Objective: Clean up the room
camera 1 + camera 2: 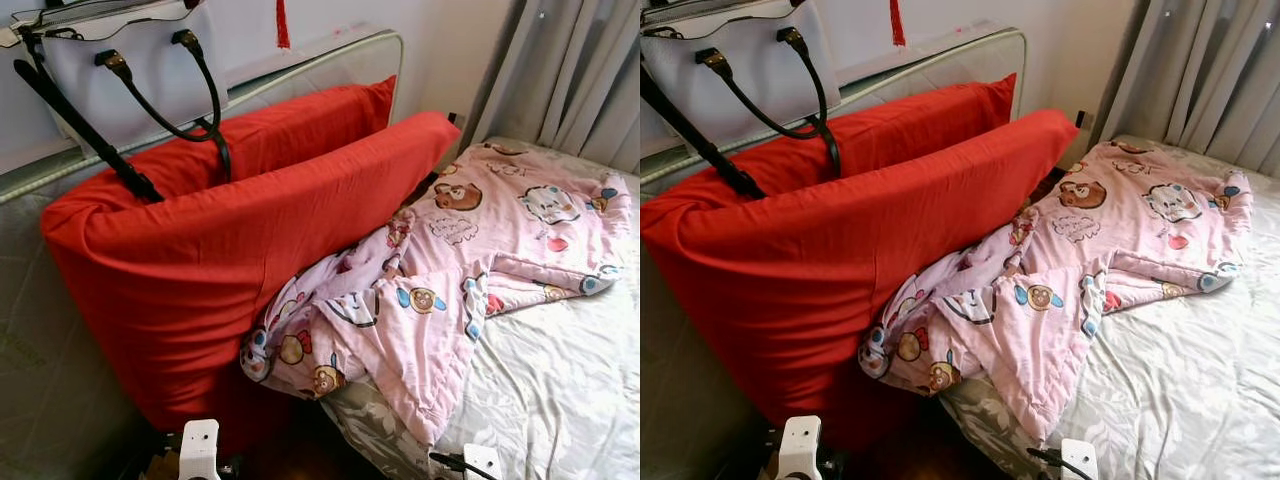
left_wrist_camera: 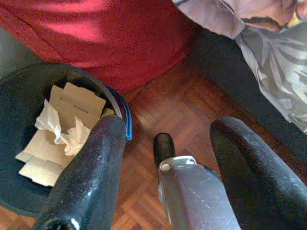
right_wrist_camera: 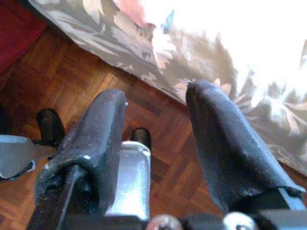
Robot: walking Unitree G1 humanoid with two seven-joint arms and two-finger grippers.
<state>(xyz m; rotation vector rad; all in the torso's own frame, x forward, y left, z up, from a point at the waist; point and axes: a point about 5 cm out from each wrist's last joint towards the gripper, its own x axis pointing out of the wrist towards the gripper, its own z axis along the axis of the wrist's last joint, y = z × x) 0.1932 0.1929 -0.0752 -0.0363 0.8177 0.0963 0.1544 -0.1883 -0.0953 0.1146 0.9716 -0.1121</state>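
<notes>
Left eye view looks down on a bed (image 1: 560, 390) with a pale floral sheet on the right, and a pink cartoon-print blanket (image 1: 470, 270) lying crumpled across it, one corner spilling over the bed's near left edge. One big red folded mattress stands on edge to the left, leaning against a grey mattress (image 1: 40, 330) that is propped upright. A white handbag (image 1: 120, 60) with dark handles sits on top at the far left, its strap hanging over the red mattress. Grey curtains (image 1: 570, 70) hang at the far right.

Both arms hang low over the parquet floor (image 2: 163, 110). The left gripper (image 2: 168, 158) has its fingers (image 2: 96, 172) apart and holds nothing; just beside it stands a dark bin (image 2: 29, 96) with flattened cardboard (image 2: 57, 129) and crumpled paper (image 2: 62, 129) inside, close to the foot of the red mattress. The right gripper (image 3: 158, 143) also has its fingers spread and empty, near the sheet's hanging edge.
</notes>
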